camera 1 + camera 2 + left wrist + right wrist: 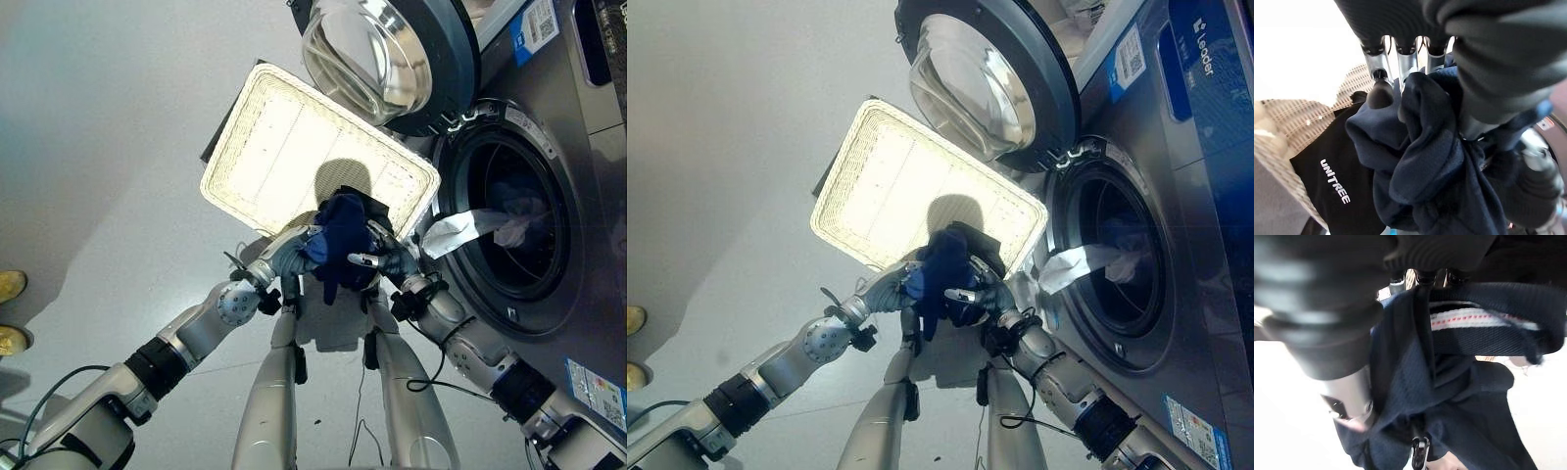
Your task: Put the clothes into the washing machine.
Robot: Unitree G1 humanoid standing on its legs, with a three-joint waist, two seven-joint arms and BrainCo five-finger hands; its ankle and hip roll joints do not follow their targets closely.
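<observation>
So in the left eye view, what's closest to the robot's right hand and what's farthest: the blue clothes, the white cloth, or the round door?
1. Blue clothes, gripped by the right hand.
2. White cloth, hanging from the washer opening beside it.
3. Round door, open, farthest up.

A smooth, pale grey floor (pixel 108 127) fills most of the scene, evenly lit with soft shadows. At its left edge, the toes of a person's yellow shoes (pixel 10 311) poke in. A pale woven basket sits near the middle.
</observation>
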